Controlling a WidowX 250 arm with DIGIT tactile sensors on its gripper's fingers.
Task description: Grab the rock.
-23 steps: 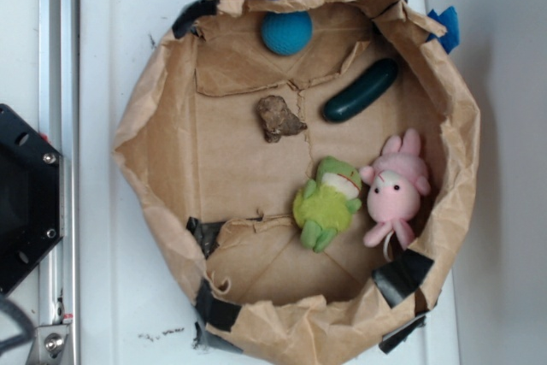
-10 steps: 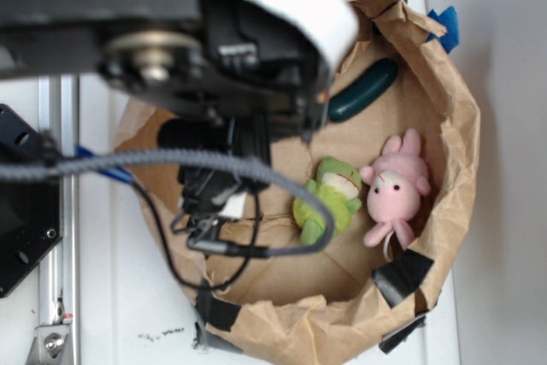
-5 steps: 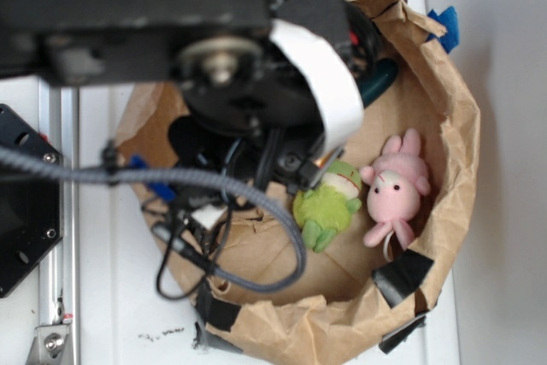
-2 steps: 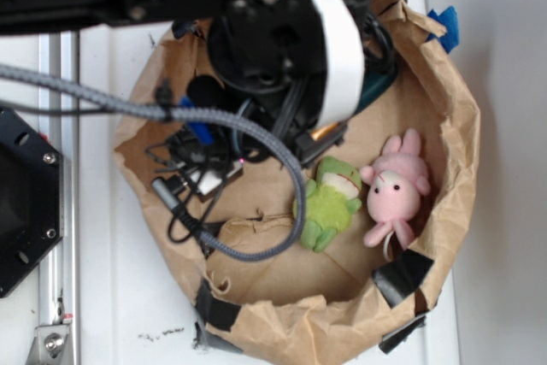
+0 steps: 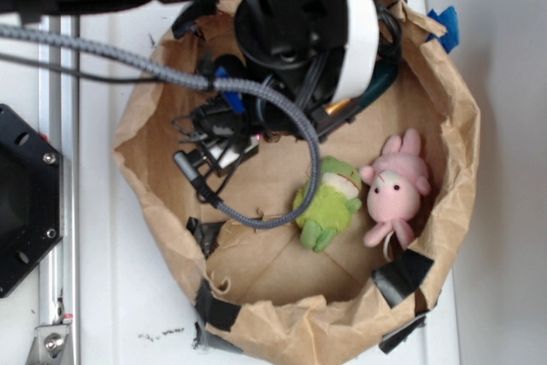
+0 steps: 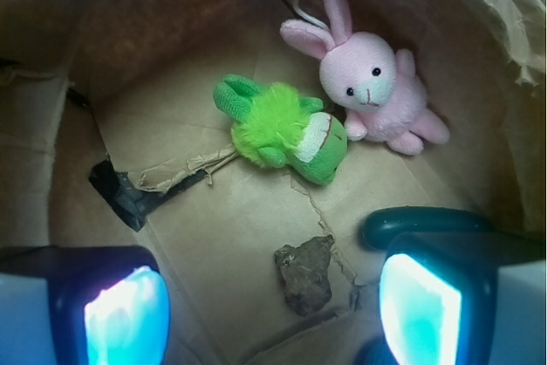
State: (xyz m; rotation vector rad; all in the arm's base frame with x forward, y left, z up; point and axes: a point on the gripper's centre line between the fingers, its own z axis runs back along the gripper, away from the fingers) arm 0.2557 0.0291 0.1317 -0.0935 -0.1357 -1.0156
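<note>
While the gripper (image 6: pixel 273 318) hangs spread above the small jagged brown-grey rock (image 6: pixel 305 273), the dark green cucumber-shaped thing (image 6: pixel 423 221) at three o'clock could catch a descending finger and spoil the pinch

In the exterior view the arm (image 5: pixel 291 32) hides nearly all of the rock and most of the dark green cucumber-shaped thing (image 5: pixel 383 79). In the wrist view the gripper's fingers (image 6: pixel 427 314) are cut off by the bottom edge.
</note>
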